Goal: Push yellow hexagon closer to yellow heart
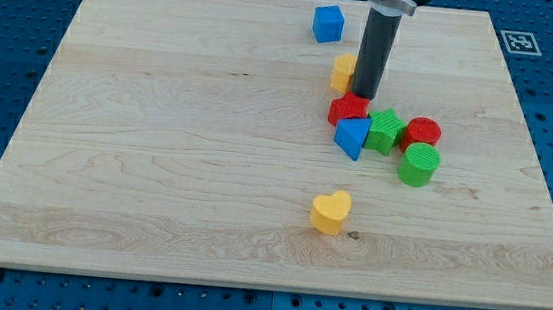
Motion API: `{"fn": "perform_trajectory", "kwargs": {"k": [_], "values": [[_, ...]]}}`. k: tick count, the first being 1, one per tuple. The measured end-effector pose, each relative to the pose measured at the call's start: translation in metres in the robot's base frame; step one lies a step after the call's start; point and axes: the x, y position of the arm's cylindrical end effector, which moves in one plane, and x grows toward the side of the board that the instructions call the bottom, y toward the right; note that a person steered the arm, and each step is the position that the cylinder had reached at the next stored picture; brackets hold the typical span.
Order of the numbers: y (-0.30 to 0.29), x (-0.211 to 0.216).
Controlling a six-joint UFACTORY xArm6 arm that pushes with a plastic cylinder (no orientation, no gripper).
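**Ana:** Rod contact first: where is my tip sitting?

**Ben:** Just to the view's right of the yellow hexagon, touching it or nearly so; the rod hides part of the block, so I cannot tell which. No fingers here, nothing opens or closes, only a dark rod resting at board height.

**Ana:** And the target?

**Ben:** The yellow heart lies well below my tip, toward the view's bottom, alone on bare wood. The hexagon is above it and almost in line with it.

**Ana:** What stands between?

**Ben:** A cluster right below my tip: a red block touching a blue triangular block, then a green block, a red cylinder and a green cylinder off to my tip's right. A blue cube sits above and to its left, out of the way.

**Ana:** So why is the tip beside the hexagon, not above it?

**Ben:** My guess: from that side it can nudge the hexagon leftward, clear of the red block, before any push down toward the heart. A straight downward shove would likely jam it into the cluster.

**Ana:** Progress?

**Ben:** Early, I judge; the two yellow pieces are well apart.
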Motion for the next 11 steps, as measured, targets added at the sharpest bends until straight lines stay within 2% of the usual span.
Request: {"fn": "perform_trajectory", "kwargs": {"k": [2, 3, 5, 6, 7, 10, 11], "values": [[0.065, -0.002], [0.068, -0.018], [0.016, -0.023], [0.012, -0.024], [0.008, -0.047], [-0.076, -0.028], [-0.075, -0.028]]}}
